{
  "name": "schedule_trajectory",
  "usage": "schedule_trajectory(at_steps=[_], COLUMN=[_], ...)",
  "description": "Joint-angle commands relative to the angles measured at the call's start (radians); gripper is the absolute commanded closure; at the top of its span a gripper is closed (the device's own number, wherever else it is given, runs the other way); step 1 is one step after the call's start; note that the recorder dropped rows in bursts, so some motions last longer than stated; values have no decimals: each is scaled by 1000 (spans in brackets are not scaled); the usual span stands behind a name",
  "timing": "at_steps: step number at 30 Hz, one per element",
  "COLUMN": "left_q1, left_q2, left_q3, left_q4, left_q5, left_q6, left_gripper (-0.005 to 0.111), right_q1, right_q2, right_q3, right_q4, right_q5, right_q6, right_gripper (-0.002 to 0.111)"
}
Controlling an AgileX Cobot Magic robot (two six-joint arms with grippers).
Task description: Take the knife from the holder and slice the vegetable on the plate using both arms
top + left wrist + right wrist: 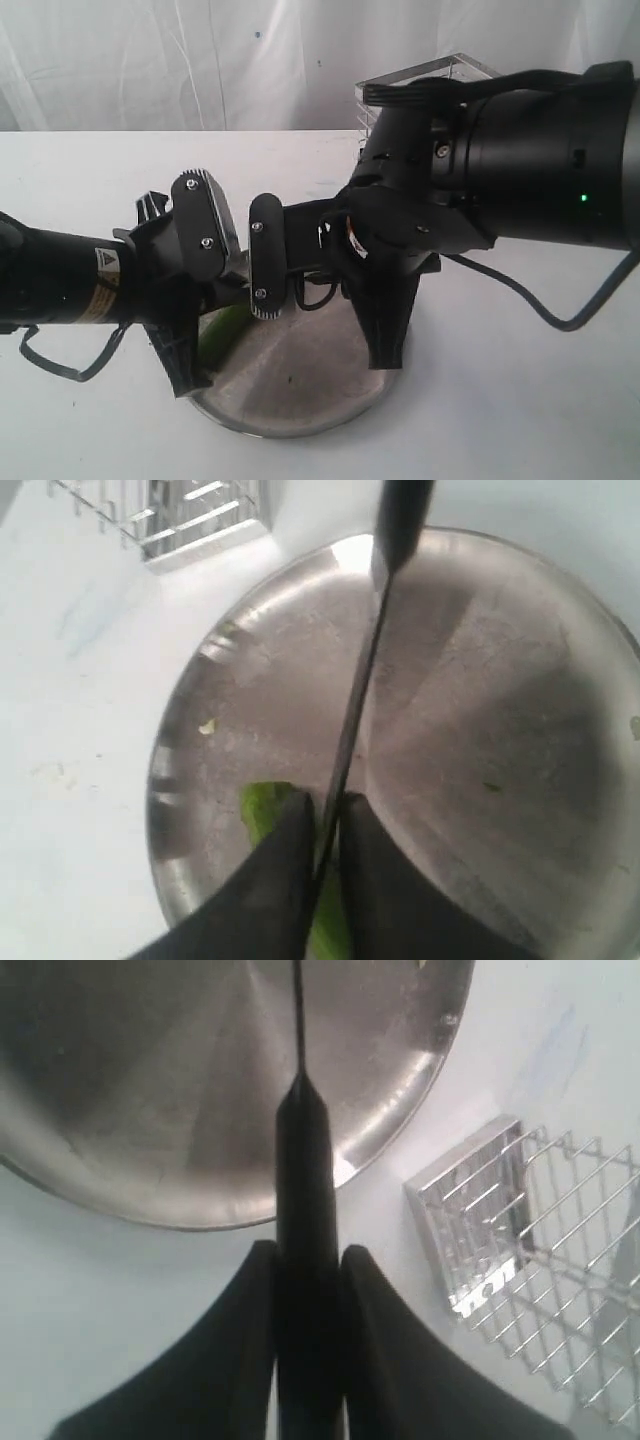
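Observation:
The steel plate (pixel 300 385) lies at the front centre, and the green vegetable (pixel 225 328) rests on its left part. My left gripper (pixel 325 815) is in the air above the vegetable (pixel 262 805), its fingers nearly together with green showing between them. The knife (pixel 355 700) runs across the plate (pixel 480 680), its thin dark blade passing into the narrow gap between those fingers. My right gripper (pixel 305 1250) is shut on the knife's black handle (pixel 303 1160) at the plate's rim (pixel 400 1110). In the exterior view both grippers (pixel 190 372) (pixel 385 345) point down at the plate; the blade is hidden there.
The chrome wire holder (pixel 430 75) stands behind the right arm, close to the plate's far rim (pixel 520 1230) (pixel 190 515). A small pale scrap (pixel 206 726) lies on the plate. White tabletop surrounds it, with a white curtain behind.

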Motion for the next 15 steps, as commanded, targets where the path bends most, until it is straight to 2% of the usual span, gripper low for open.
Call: schedule_trajectory(at_steps=[1,5,15], left_q1=[0,0,0], left_q2=[-71,-104,-112], left_q3=[-4,-4,-4], left_q4=[-33,-33,-33], left_q5=[124,222,263], left_q6=[-72,-146,-223], left_gripper=[72,59,58], right_q1=[-4,-4,-4], right_q2=[-21,-20,48], right_q3=[-2,-2,-45], right_q4=[17,47,205], right_q5=[160,230,217], right_q6=[217,368,500], right_gripper=[108,108,108])
